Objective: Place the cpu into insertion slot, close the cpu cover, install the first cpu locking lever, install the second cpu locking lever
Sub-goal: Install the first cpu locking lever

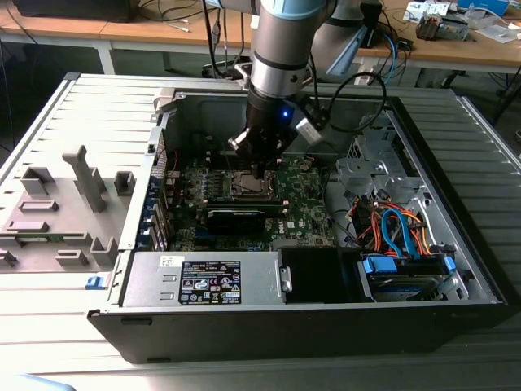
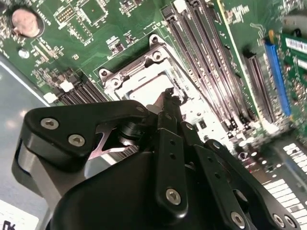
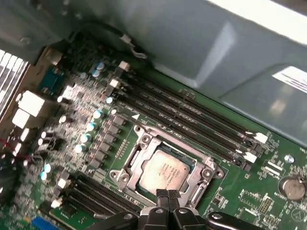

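The cpu (image 3: 165, 172) lies flat in the insertion slot (image 1: 247, 184) on the green board, its silvery-grey top showing. The cpu cover (image 3: 172, 146) sits down around it as a metal frame, with the chip visible through its window. My gripper (image 3: 168, 194) is shut, fingertips pressed together, with nothing visible between them. It hangs just over the socket's edge nearest the arm. In the second wrist view the gripper (image 2: 169, 96) points at the socket (image 2: 144, 79). In the exterior view the gripper (image 1: 262, 169) stands straight above the socket. I cannot make out how the locking levers stand.
Long memory slots (image 3: 192, 115) run beside the socket, and a coin battery (image 3: 291, 187) sits further along the board. A long black block (image 1: 236, 218) lies in front of the socket. The case also holds a power supply (image 1: 203, 277) and orange and blue cables (image 1: 395, 228). Grey fixtures (image 1: 57, 212) stand on the exterior view's left.
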Robot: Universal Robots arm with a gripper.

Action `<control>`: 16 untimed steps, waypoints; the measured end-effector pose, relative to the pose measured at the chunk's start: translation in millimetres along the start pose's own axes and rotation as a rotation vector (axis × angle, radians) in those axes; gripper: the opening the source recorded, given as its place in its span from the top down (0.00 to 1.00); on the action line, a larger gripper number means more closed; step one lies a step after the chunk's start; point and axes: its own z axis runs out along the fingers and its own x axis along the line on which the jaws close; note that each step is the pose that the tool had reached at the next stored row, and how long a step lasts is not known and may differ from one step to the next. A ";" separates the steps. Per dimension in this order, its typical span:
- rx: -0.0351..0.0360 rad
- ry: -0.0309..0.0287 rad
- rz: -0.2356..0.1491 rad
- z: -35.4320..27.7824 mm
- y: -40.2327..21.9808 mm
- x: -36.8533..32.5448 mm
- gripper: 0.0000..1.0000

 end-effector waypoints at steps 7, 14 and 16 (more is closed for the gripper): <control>-0.0119 -0.0008 0.128 0.3 0.0 0.0 0.89; -0.0244 -0.0015 0.264 0.6 0.0 0.0 0.89; -0.0284 -0.0019 0.308 0.7 0.0 -0.1 0.89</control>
